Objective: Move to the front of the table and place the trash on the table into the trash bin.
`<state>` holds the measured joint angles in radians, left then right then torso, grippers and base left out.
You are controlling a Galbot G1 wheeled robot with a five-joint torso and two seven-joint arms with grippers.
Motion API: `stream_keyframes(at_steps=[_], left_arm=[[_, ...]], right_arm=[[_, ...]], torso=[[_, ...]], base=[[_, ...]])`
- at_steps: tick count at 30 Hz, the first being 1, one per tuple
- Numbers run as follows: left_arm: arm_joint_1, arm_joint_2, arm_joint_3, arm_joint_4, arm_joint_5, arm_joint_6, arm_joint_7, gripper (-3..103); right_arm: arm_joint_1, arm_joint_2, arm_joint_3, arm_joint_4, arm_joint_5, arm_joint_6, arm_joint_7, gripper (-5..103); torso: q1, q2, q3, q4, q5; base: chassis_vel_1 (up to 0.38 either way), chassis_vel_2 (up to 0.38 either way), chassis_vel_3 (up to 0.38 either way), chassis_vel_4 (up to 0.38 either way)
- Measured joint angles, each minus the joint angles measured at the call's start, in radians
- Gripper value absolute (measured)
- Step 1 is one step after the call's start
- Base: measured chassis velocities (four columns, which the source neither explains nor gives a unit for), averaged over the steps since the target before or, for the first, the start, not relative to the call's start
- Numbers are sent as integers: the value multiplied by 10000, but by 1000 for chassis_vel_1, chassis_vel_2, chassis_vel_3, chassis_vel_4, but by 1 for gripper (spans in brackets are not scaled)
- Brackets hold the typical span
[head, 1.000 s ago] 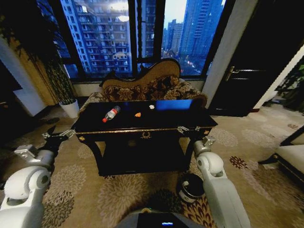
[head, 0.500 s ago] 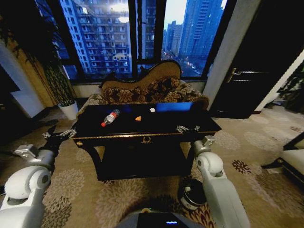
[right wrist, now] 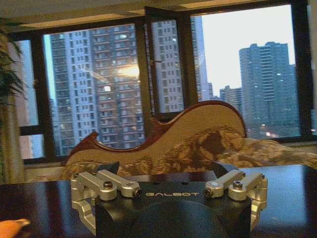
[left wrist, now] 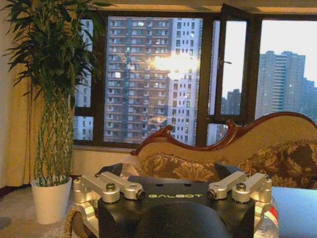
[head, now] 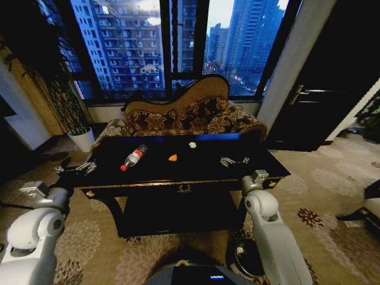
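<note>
light, slick clear bottle [head: 132,158] lying on table [head: 178,178]; best gripped mid-body. both grippers' jaw state: open.

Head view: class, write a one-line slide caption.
Both grippers, left and right, poised at the table bearing a bottle.

Black glossy table [head: 196,172], gold trim, seen ahead. Clear bottle [head: 133,157], red cap, laid on its side at left part; orange scrap [head: 173,158] and white bit [head: 192,144] near middle. Trash bin [head: 246,259] partly hidden on floor, lower right.
</note>
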<state>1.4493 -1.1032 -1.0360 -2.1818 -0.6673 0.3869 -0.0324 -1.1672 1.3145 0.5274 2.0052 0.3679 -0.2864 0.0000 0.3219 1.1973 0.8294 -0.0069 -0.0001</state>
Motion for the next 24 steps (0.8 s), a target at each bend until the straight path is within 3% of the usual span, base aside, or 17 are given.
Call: stream_keyframes(at_steps=[6,14,20,24], left_arm=[[147,-209,-97,-143,58,-12,4,100],[510,-767,-681,-687,230,-1,16,100],[767,-894,-1026,-797,221,13,10,100],[936,-1058,-1154,-975,214,13,10,100]], right_arm=[[941,-263,-867,-611,149,-126,-2,100],[3167,-575,-2255,-2764,536,-133,0,100],[4393,-498,-3176,-3959,606,-243,0,100],[5194,-275,-3689,-4676,605,-694,-1,100]], torso=[[-9,3,-3,4,0],[-3,1,0,4,0],[-4,1,0,4,-1],[-3,1,0,7,-2]], base=[[0,0,0,0],[0,0,0,0],[0,0,0,0],[0,0,0,0]])
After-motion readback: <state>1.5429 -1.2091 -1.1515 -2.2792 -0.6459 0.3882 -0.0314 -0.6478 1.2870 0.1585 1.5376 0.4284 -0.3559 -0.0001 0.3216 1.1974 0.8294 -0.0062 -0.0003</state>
